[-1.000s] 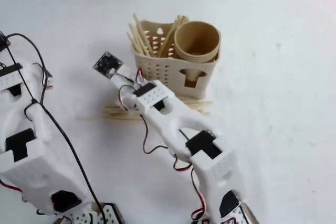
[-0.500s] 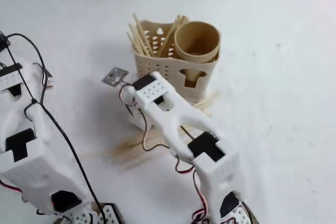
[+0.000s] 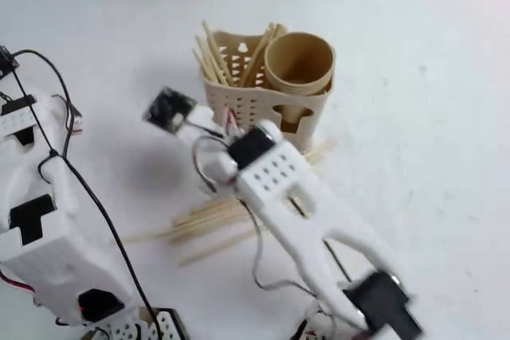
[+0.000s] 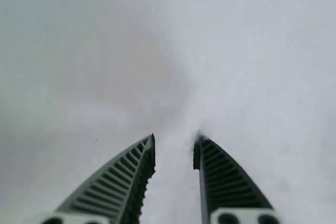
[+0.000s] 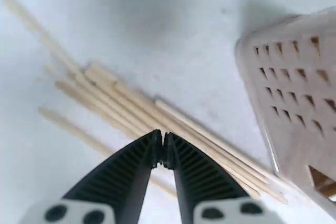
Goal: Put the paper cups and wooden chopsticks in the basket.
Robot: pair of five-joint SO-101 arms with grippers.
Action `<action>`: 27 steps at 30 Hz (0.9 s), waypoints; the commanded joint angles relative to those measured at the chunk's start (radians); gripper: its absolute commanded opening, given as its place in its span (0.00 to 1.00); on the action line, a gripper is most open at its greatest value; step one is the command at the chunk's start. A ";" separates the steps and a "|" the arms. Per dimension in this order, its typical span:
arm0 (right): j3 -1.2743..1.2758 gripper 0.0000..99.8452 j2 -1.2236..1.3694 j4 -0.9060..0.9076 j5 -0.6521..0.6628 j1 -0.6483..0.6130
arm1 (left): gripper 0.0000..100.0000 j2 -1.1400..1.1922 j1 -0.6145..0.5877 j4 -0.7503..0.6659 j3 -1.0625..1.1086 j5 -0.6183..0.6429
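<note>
A cream perforated basket point(image 3: 256, 106) stands at the back of the table; a tan paper cup point(image 3: 299, 61) and several wooden chopsticks point(image 3: 213, 56) stick up in it. More chopsticks point(image 3: 203, 220) lie in a loose diagonal bundle on the table in front of it, partly under the right arm point(image 3: 279, 177). In the right wrist view my right gripper point(image 5: 161, 141) is shut with nothing visibly held, just above that bundle point(image 5: 121, 100) and beside the basket wall point(image 5: 294, 87). My left gripper point(image 4: 175, 139) is open over bare white table.
The left arm point(image 3: 40, 220) sits folded at the table's left edge, with black cables running along it. A few chopstick ends point(image 3: 317, 151) poke out at the basket's front right corner. White tabletop extends right of and behind the basket.
The right arm swept the chopstick bundle from lying flat against the basket's front toward the near left, where it now lies diagonally. The arm's wrist has since swung back up by the basket.
</note>
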 commanded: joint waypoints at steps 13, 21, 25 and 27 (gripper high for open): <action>0.506 0.04 -0.165 -0.232 0.417 0.096 | 0.14 -0.005 0.038 -0.003 -0.044 0.006; 0.502 0.08 0.031 -0.407 0.410 0.096 | 0.14 -0.005 0.038 -0.003 -0.044 0.006; 0.502 0.05 0.047 -0.430 0.408 0.101 | 0.14 -0.005 0.038 -0.003 -0.044 0.006; 0.502 0.05 0.051 -0.450 0.385 0.101 | 0.14 -0.005 0.038 -0.003 -0.044 0.006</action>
